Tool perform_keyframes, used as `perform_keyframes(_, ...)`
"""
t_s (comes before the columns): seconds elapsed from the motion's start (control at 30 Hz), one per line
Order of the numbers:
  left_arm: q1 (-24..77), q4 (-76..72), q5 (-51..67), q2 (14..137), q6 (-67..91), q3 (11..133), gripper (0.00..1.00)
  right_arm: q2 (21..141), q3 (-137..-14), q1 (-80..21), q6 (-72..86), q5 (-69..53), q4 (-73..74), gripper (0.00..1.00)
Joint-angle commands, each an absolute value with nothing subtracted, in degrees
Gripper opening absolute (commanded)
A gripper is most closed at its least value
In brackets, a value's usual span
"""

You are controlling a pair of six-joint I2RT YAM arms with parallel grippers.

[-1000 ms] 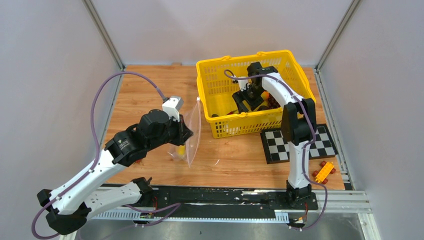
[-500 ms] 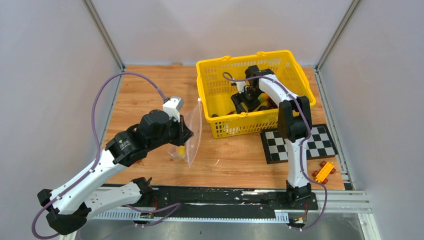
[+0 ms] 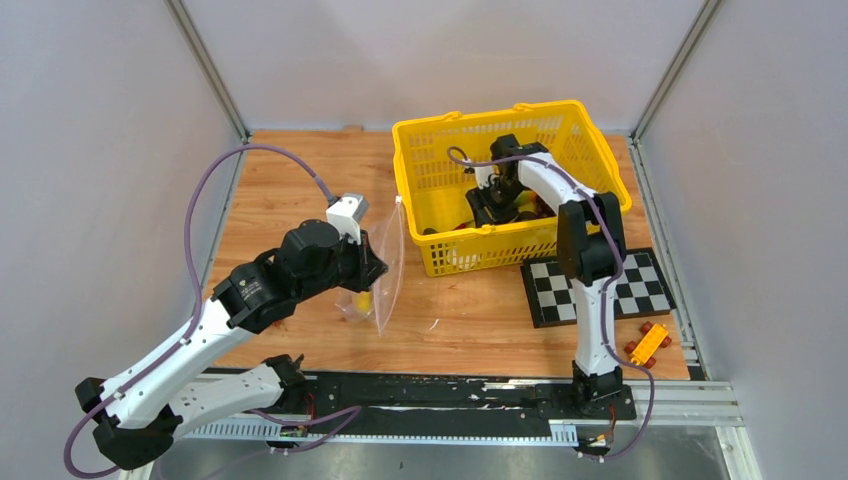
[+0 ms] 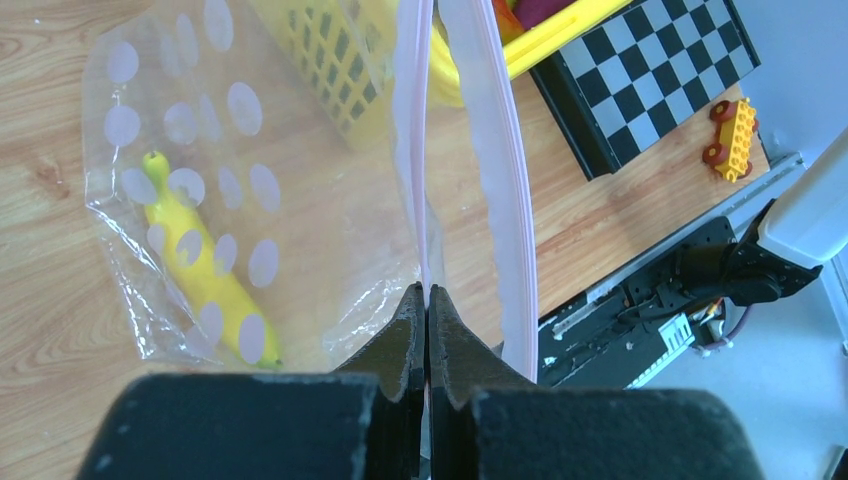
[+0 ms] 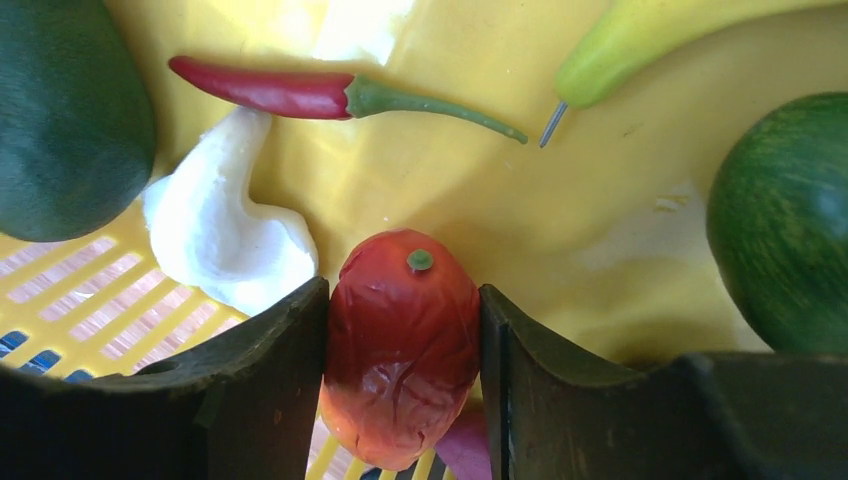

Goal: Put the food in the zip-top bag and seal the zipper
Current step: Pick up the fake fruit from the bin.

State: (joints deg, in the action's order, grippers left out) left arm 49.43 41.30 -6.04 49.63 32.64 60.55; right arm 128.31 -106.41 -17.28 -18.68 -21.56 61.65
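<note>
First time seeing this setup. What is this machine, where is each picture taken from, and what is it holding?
Two robot arms are bolted at the near edge of a wooden table. The wide picture looks down from above and behind them; the other two come from a camera on each wrist. The left hand is pinched shut on the mouth strip of a clear dotted bag, which holds a toy banana. The right hand reaches into a yellow basket and is closed around a red toy fruit, beside a chili and green pieces. A checkered board and an orange toy car lie on the table too.
</note>
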Motion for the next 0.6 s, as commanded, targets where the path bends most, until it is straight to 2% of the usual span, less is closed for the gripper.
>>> perform_keyframes(0.0,49.57,39.81,-5.75,49.48,31.99,60.51,0.00,119.05,-106.61,-17.36,-16.09,-22.62,58.68,0.34)
perform_keyframes(0.27,49.57,38.93,-5.83,49.63,32.21,60.34,0.00,99.76,-97.80,-17.40,-8.29,-26.31,46.22,0.27)
perform_keyframes(0.57,49.57,37.46,-3.76,51.33,32.13,60.47,0.00,80.31,-82.02,-20.56,8.80,-37.77,21.75,0.24)
